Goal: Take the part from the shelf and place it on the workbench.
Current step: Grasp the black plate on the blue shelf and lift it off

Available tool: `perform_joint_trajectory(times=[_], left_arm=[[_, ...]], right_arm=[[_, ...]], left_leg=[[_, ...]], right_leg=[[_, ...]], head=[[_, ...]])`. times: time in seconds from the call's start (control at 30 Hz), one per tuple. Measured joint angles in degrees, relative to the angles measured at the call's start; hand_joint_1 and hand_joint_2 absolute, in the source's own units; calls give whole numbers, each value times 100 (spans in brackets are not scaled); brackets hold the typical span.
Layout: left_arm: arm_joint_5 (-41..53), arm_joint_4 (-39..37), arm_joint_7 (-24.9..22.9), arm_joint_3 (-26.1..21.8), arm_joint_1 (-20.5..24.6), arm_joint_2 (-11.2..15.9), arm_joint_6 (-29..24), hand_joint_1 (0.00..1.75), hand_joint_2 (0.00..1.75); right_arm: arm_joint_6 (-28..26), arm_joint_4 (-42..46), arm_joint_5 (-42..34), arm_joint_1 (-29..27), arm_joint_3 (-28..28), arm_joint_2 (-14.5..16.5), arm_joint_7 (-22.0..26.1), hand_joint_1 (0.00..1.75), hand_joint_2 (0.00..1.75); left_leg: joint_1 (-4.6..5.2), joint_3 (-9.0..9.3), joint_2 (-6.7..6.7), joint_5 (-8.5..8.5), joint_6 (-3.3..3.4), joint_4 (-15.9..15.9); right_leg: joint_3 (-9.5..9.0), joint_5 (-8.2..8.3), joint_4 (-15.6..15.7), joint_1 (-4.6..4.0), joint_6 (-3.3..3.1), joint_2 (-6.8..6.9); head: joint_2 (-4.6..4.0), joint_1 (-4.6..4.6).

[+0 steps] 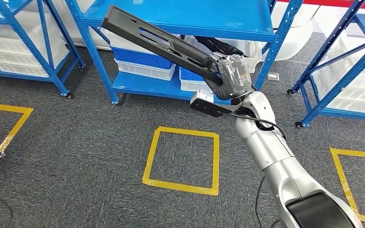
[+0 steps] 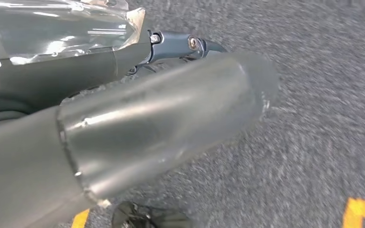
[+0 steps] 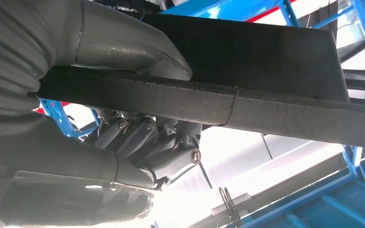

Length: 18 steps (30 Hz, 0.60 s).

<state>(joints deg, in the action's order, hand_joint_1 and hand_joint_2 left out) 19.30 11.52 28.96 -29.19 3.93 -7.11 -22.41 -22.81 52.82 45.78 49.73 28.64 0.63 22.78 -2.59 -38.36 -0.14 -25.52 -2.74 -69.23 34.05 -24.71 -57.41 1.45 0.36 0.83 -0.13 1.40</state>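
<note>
**Part lifted clear of the shelf**

Grey carpet marked with yellow tape squares [image 1: 181, 160] runs under the blue shelf [image 1: 180, 19] racks, three of which stand beyond the raised arm. One long black slotted part [image 1: 159, 42] juts up and away from the right hand [image 1: 231, 73], which is clamped on its near end, thumb [image 3: 138, 47] on one face and fingers [image 3: 138, 140] on the other. Gripping at the end likely leaves the length free to set down on the desk later. The left hand [image 2: 123, 128] hangs over the carpet; whether it is open or closed cannot be told.
</note>
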Motion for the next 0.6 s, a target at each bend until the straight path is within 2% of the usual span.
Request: perform_joint_trajectory(times=[0.03, 0.07, 0.1, 0.17, 0.2, 0.23, 0.27, 0.3, 0.33, 0.37, 0.4, 0.43, 0.47, 0.5, 0.53, 0.57, 0.6], left_arm=[[0, 1, 0, -1, 7, 2, -2, 0, 0], [0, 1, 0, -2, 14, 3, -3, 0, 0], [3, 2, 0, -2, 21, 3, -3, 0, 0], [7, 1, -1, -2, 23, 8, 0, 0, 0], [12, 1, -1, -2, 22, 8, 2, 0, 0], [16, 0, -2, -3, 20, 10, 3, 0, 0], [25, 0, -2, -3, 19, 11, 3, 0, 0], [36, 0, -1, -3, 20, 13, 3, 0, 0], [43, 0, -1, -3, 21, 15, 3, 0, 0], [49, 0, 0, -3, 22, 14, 3, 0, 0], [50, 0, 0, -3, 21, 12, 4, 0, 0], [50, 0, 0, -3, 22, 11, 4, 0, 0], [50, 0, 0, -3, 22, 9, 4, 0, 0], [51, 0, 1, -3, 22, 8, 5, 0, 0], [53, 0, 2, -3, 22, 7, 5, 0, 0], [56, 0, 3, -3, 21, 6, 6, 0, 0], [59, 0, 4, -3, 22, 6, 6, 0, 0]], right_arm=[[-4, 1, 0, 5, -8, -1, 0, 173, 175], [-8, 2, -1, 13, -16, -1, 0, 173, 175], [-13, 2, -2, 20, -23, -2, 0, 173, 175], [-19, -4, -2, 21, -28, -16, 0, 173, 175], [-21, -9, -2, 17, -30, -30, 0, 173, 175], [-22, -15, -2, 13, -33, -45, 0, 173, 175], [-24, -20, -4, 13, -39, -65, 0, 173, 175], [-25, -23, -7, 13, -48, -77, 0, 173, 175], [-26, -27, -9, 13, -57, -89, 0, 173, 175], [-27, -34, -11, 12, -66, -100, 0, 173, 175], [-27, -42, -14, 12, -71, -106, 0, 173, 175], [-27, -48, -15, 12, -74, -112, 0, 173, 175], [-28, -51, -16, 14, -79, -116, 0, 173, 175], [-30, -51, -18, 20, -87, -119, 0, 173, 175], [-32, -50, -20, 30, -98, -118, 1, 173, 175], [-37, -49, -26, 40, -108, -115, 4, 173, 175], [-47, -49, -33, 56, -115, -112, 7, 173, 175]], left_leg=[[-4, 261, -15, -46, -9, 354], [3, 444, -29, -133, -1, 636], [29, 527, -42, -221, 26, 806], [69, 487, -40, -203, 159, 904], [82, 441, -30, -144, 252, 932], [87, 385, -15, -72, 351, 962], [88, 318, -2, 4, 435, 985], [102, 243, 4, 75, 487, 989], [109, 164, 8, 143, 508, 988], [119, 81, 9, 214, 515, 986], [128, -5, 11, 287, 514, 985], [137, -96, 13, 363, 507, 984], [144, -186, 13, 443, 494, 983], [147, -262, 14, 520, 477, 981], [155, -326, 12, 593, 449, 979], [158, -358, 14, 668, 414, 998], [159, -367, 19, 742, 380, 1023]], right_leg=[[77, 21, -64, 4, 34, 0], [139, 50, -114, -5, 78, 0], [191, 86, -140, -20, 131, -2], [270, 160, -145, -25, 256, -6], [332, 110, -187, -16, 283, -14], [411, -28, -311, -7, 281, -20], [506, -255, -549, 4, 253, -30], [602, -518, -879, 5, 225, -39], [680, -733, -1252, 1, 220, -47], [714, -848, -1573, -4, 241, -54], [685, -845, -1758, -10, 282, -59], [568, -749, -1768, -17, 330, -62], [344, -624, -1567, -23, 357, -63], [39, -564, -1216, -33, 347, -63], [-311, -601, -747, -64, 302, -63], [-552, -662, -379, -94, 243, -64], [-687, -729, -127, -123, 189, -70]], head=[[0, 3], [0, 6], [0, 11], [0, 11], [0, 9], [0, -2], [0, -13], [0, -25], [0, -37], [0, -40], [0, -40], [0, -42], [0, -41], [0, -40], [0, -42], [0, -29], [0, -31]])
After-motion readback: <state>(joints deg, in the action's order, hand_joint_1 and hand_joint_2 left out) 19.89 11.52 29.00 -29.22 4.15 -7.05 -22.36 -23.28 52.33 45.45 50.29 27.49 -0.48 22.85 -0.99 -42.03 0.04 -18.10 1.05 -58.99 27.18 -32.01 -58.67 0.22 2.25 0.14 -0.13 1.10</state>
